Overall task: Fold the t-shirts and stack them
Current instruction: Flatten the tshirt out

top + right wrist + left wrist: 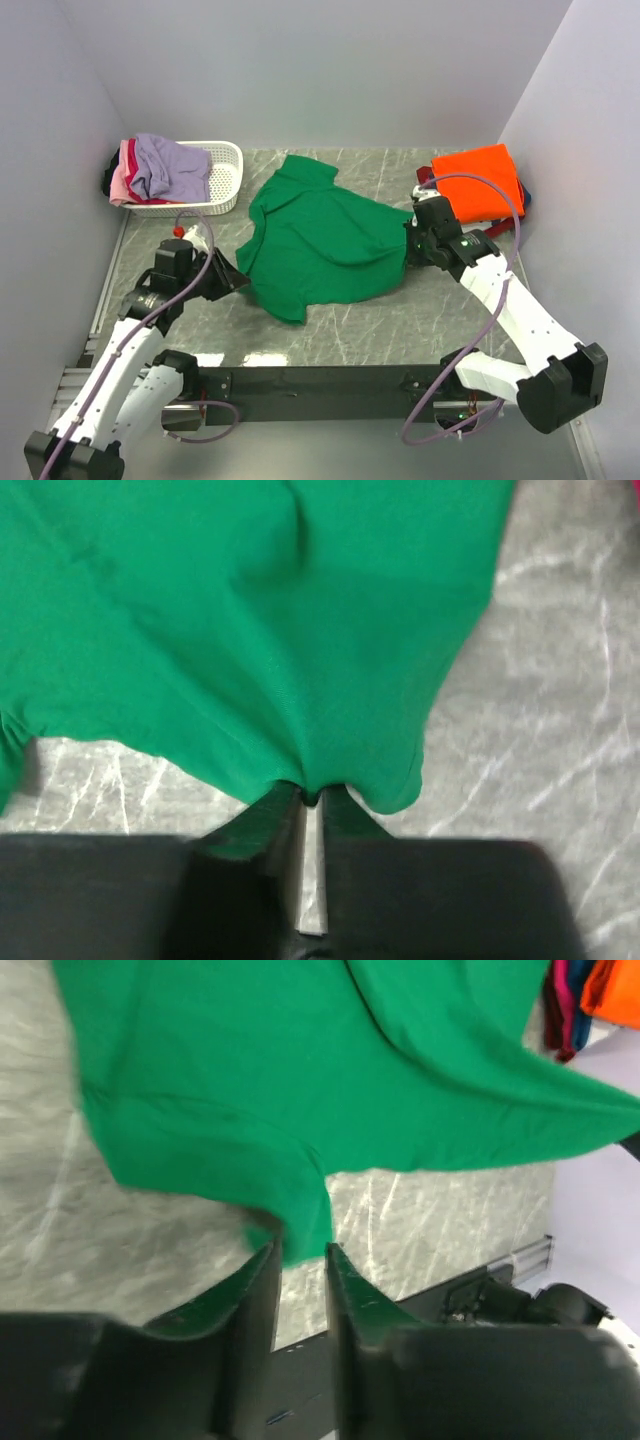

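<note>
The green t-shirt (315, 235) lies mid-frame on the counter (400, 320), stretched left to right between my arms. My left pincer (232, 278) is opening at its lower-left edge and my right pincer (410, 238) is pinching its right edge. Both forearms sit low, pointing inward at each other.

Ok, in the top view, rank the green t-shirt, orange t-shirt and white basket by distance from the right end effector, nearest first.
1. green t-shirt, pinched in the right end effector, spreading left.
2. orange t-shirt, just behind, back right.
3. white basket, far back left.
</note>
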